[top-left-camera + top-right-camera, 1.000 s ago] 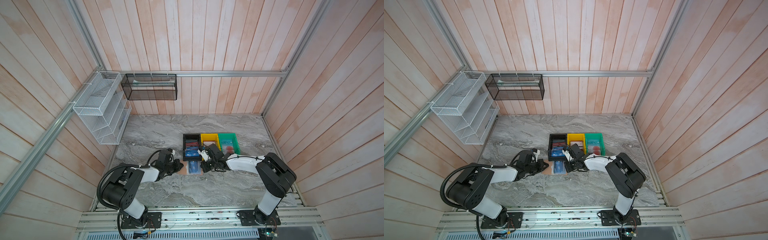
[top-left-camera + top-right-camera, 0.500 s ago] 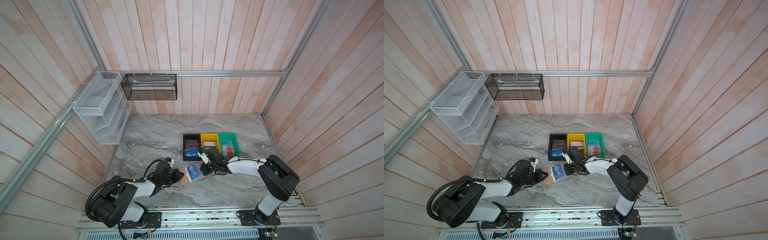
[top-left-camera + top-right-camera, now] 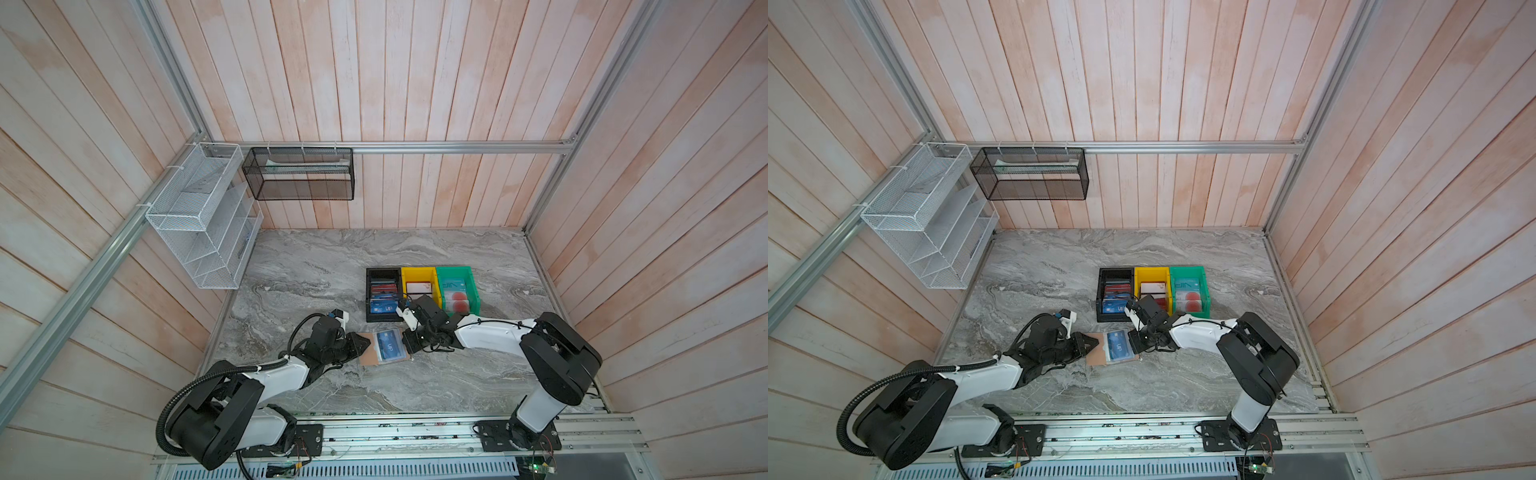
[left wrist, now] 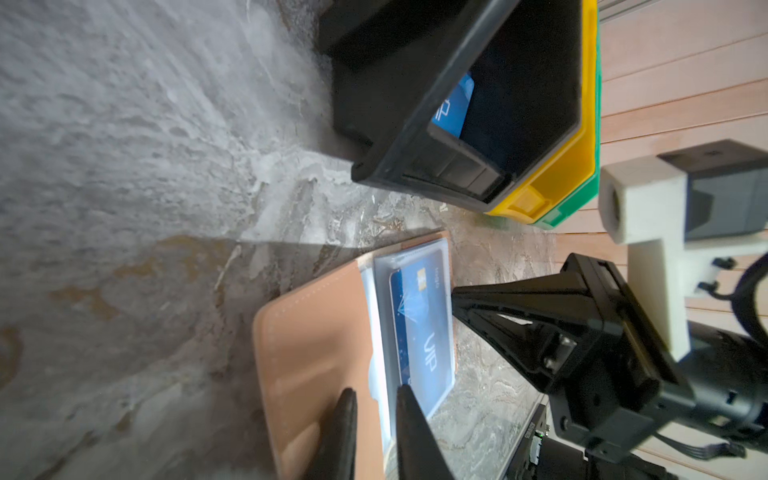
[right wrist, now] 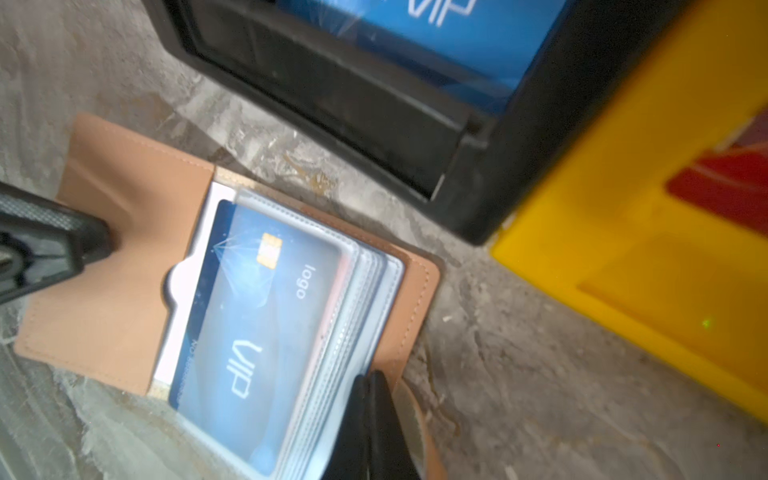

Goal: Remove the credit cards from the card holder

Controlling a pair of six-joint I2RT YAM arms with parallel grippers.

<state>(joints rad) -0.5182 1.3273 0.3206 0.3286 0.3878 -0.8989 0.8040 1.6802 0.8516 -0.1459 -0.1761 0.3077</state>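
The card holder (image 3: 368, 351) lies open and flat on the marble table (image 3: 324, 266), at about 6 o'clock from the black bin (image 3: 368, 296) in both top views. Its tan flap (image 5: 112, 266) is on the 9 o'clock side and the clear plastic sleeves (image 5: 365, 266) are on the 3 o'clock side. A blue VIP card (image 5: 249, 324) sits in the top sleeve, with one long edge out of the sleeve and beside the flap's notch. The left gripper (image 4: 374, 395) is at 9 o'clock of the holder. Its jaws stand a little apart, one tip over the tan flap and the other over the sleeves, and nothing is seen clamped between them. The right gripper (image 5: 369, 380) is at 3 o'clock of the holder, with its jaws together and the tips at the outer edge of the sleeves. I cannot tell if they pinch anything. The yellow bin (image 3: 417, 272) and the green bin (image 3: 455, 272) stand at 3 o'clock of the black bin, in one row, and all three contain other credit cards (image 3: 381, 306).
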